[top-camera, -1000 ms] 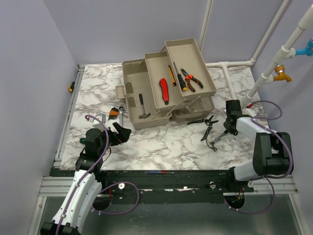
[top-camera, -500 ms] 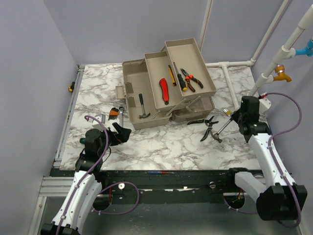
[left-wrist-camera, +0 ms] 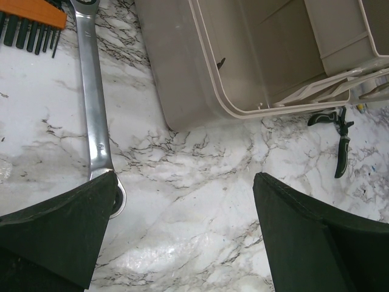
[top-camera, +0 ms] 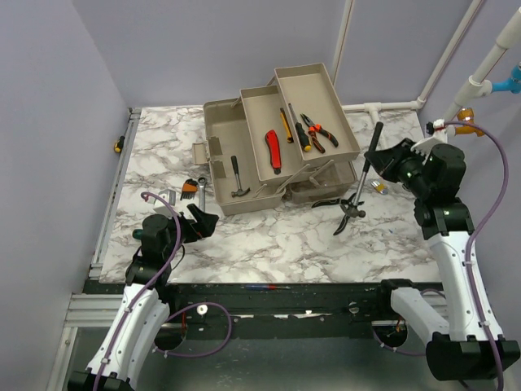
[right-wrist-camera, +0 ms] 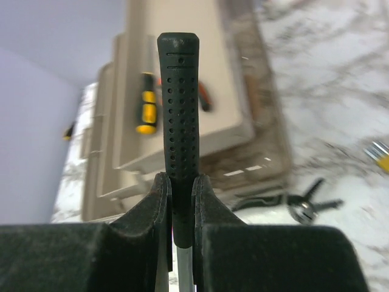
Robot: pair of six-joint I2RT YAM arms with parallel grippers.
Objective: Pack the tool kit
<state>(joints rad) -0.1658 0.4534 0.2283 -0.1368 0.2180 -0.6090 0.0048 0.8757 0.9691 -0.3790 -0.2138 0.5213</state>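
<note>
The beige tool kit box (top-camera: 224, 126) stands open at the back, its fold-out trays holding a red cutter (top-camera: 273, 149), orange-handled pliers (top-camera: 317, 133) and a screwdriver (top-camera: 286, 125). A small hammer (top-camera: 236, 177) lies in its lower compartment. My right gripper (top-camera: 389, 163) is shut on the black dotted grip of a second hammer (right-wrist-camera: 179, 121), which hangs in the air right of the box with its head (top-camera: 356, 210) pointing down. My left gripper (top-camera: 199, 220) is open and low over the marble at the near left, holding nothing.
A long steel wrench (left-wrist-camera: 94, 109) and an orange hex-key set (left-wrist-camera: 30, 12) lie left of the box. Black pliers (top-camera: 330, 201) rest on the marble below the held hammer. White pipes (top-camera: 383, 114) run along the back right.
The right arm has lifted the hammer off the marble and swung it up and back towards the box. The left arm has not moved.
</note>
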